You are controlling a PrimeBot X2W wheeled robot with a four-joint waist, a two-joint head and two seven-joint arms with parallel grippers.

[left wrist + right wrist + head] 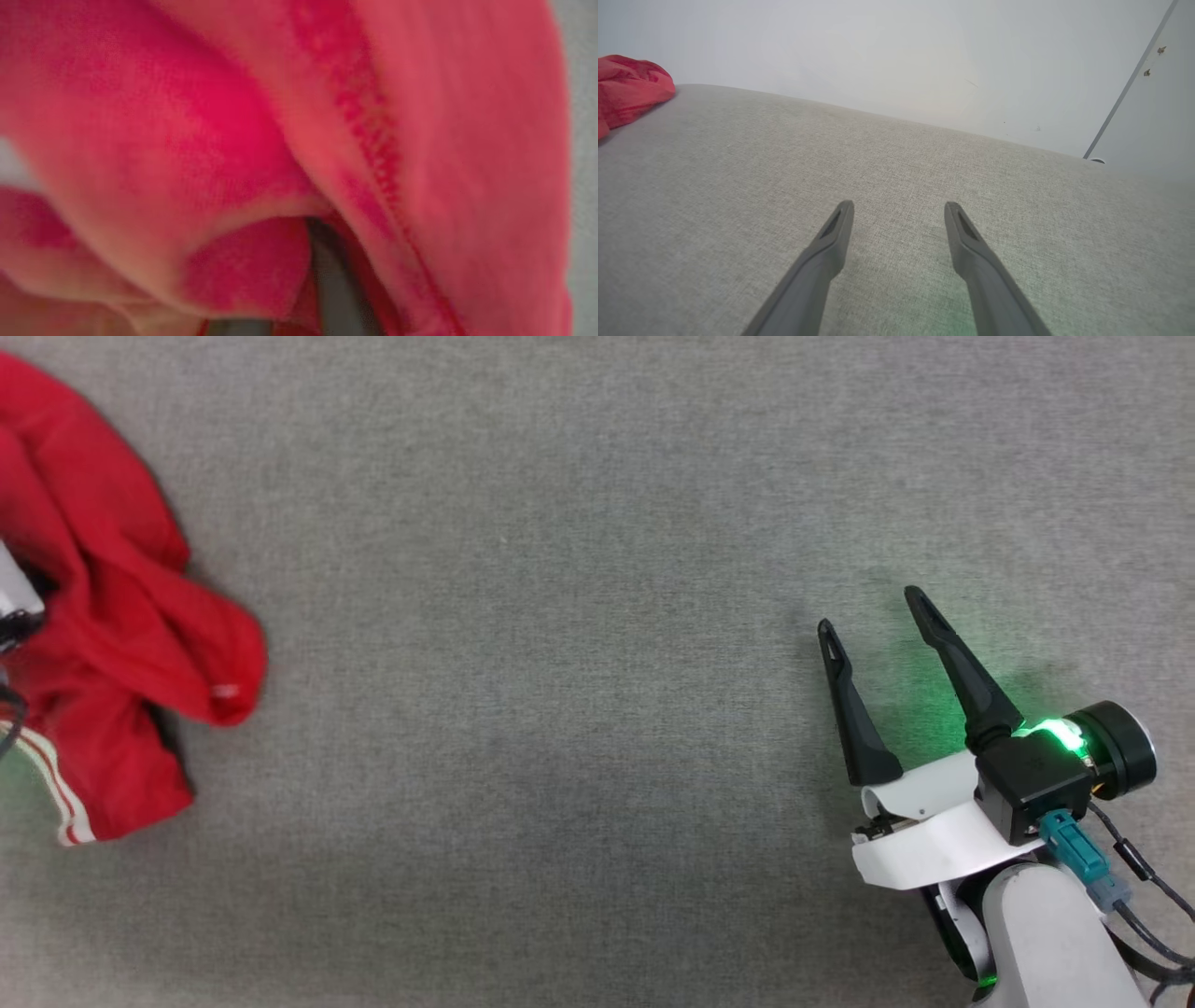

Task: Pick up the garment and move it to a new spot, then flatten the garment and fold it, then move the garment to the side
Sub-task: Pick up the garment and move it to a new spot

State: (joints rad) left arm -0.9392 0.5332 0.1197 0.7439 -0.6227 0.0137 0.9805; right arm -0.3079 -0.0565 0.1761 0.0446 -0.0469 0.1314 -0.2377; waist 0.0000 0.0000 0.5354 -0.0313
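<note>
Head view: the crumpled garment (112,644) lies on the grey surface (560,709) at far left, well apart from the spread right gripper (869,609); left wrist view, blurred: red folds seemingly bury the left gripper (327,280), its grip impossible to tell; right wrist view: garment at upper left.

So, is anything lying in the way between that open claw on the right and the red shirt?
Nothing visible does. Bare grey fabric surface stretches from the right gripper across to the garment, which lies crumpled at the head view's left edge.
</note>
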